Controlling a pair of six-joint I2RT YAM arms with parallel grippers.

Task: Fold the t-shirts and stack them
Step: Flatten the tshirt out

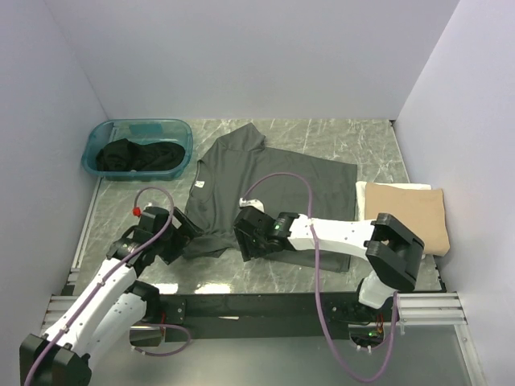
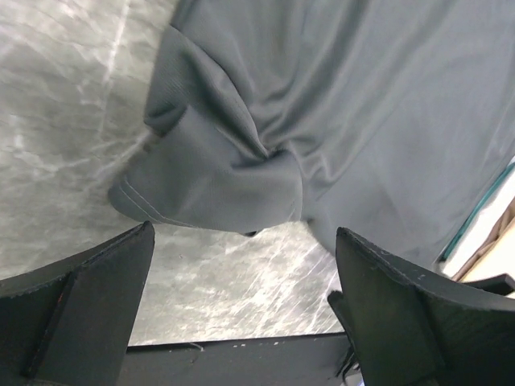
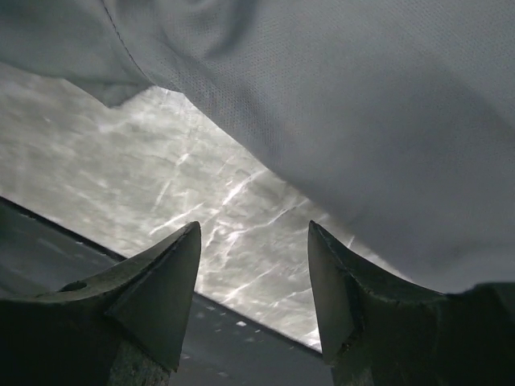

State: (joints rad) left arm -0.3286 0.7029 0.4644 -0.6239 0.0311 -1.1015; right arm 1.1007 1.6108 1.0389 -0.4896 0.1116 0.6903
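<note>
The dark grey t-shirt (image 1: 273,189) lies spread on the bench (image 1: 322,133), light and limp. The left pincer (image 2: 245,233) and right pincer (image 3: 253,229) gape empty beside its bunched near edge, probably the easiest hold.

Left claw (image 2: 243,237): spread wide, nothing gripped.
Right claw (image 3: 253,233): parted, nothing gripped.
Right arm (image 1: 338,235): stretched low, leftward.

We see soft, even light from above; pale glare streaks the table (image 3: 217,201) beside the grey shirt (image 3: 362,121), whose folds cast faint shadows. Wrist views look slightly blurred.
</note>
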